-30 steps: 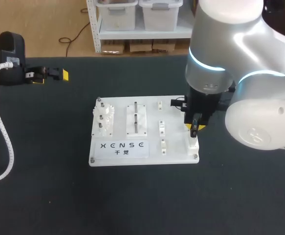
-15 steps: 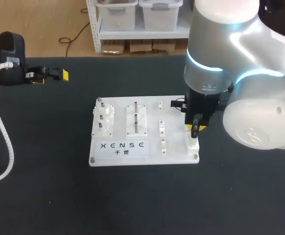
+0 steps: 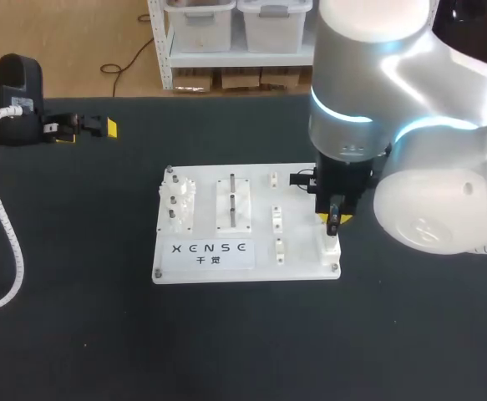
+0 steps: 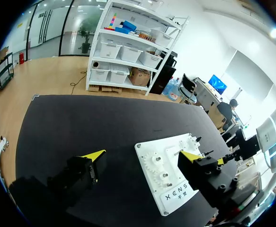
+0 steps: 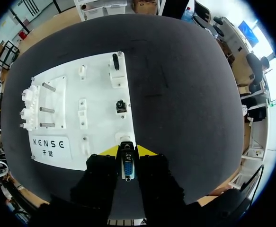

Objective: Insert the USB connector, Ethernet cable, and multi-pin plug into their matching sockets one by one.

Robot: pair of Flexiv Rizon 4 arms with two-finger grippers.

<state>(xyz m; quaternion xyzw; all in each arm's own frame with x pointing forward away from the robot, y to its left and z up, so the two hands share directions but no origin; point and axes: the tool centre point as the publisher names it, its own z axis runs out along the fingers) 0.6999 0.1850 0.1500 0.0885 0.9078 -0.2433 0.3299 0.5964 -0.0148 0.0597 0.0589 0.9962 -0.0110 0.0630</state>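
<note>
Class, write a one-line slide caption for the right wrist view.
Right pincer grips the multi-pin plug at the white board's edge.

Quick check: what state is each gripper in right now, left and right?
Left gripper: open, holding nothing.
Right gripper: shut on the silver multi-pin plug with a blue face.

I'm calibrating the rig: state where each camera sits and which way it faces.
Head view: above and behind the robot, looking down on the white rectangular fixture board; the left gripper and the right gripper show.
Left wrist view: on the left arm, facing the board across the black table; its open gripper shows.
Right wrist view: on the right arm, facing down at the board; its gripper holds the blue multi-pin plug.
All three share the board.
</note>
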